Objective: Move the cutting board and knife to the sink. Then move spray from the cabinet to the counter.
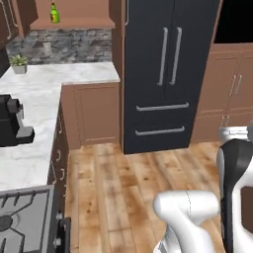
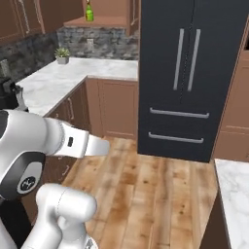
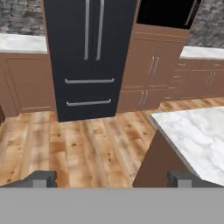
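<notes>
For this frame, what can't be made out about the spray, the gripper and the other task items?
- Spray: too small in both base views to read label or trigger head.
- Gripper: only the fingers' tips clear the hand view's bottom edge, wide apart with nothing between.
- Counter: cut by left base view's edge.

The wooden floor (image 1: pixel 118 188) between the desk (image 1: pixel 44 94) and the fridge (image 1: pixel 168 74) is open and offers a wide passage. The fridge blocks the far side. On the desk, a dark coffee machine (image 1: pixel 12 121) and a potted plant (image 1: pixel 19 63) stand well apart, with bare marble between them. A stove (image 1: pixel 24 222) adjoins the desk at the near end. An island (image 3: pixel 197 140) bounds the passage on the right. The end effector (image 3: pixel 111 179) points across open floor, fingertips wide apart.
</notes>
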Robot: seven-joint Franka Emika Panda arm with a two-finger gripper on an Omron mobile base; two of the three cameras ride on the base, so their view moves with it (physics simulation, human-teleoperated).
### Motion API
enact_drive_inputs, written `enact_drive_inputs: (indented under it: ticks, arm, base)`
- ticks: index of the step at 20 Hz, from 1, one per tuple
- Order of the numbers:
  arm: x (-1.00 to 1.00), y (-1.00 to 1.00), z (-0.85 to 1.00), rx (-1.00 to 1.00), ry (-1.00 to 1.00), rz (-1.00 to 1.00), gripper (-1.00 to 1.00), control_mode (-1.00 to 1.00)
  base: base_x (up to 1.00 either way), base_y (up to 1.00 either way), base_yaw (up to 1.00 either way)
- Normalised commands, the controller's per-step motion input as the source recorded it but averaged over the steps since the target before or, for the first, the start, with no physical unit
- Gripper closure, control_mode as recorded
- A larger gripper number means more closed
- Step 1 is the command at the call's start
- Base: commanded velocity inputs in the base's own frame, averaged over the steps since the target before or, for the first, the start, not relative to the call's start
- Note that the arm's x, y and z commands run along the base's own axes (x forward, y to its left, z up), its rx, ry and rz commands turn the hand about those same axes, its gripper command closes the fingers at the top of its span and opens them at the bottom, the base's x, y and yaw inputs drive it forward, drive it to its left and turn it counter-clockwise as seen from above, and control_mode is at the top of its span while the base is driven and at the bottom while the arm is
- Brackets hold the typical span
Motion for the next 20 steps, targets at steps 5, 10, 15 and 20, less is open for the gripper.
enact_drive_inputs:
  ticks: [5, 10, 15, 20]
  arm:
    - [0.00, 0.00, 0.00, 0.00, 0.00, 0.00, -1.00, 1.00]
    - [0.00, 0.00, 0.00, 0.00, 0.00, 0.00, -1.00, 1.00]
    - [0.00, 0.00, 0.00, 0.00, 0.00, 0.00, -1.00, 1.00]
    - [0.00, 0.00, 0.00, 0.00, 0.00, 0.00, -1.00, 1.00]
  base:
    - [1.00, 0.27, 0.00]
    - [1.00, 0.57, 0.00]
    - [1.00, 0.45, 0.00]
    - [1.00, 0.08, 0.00]
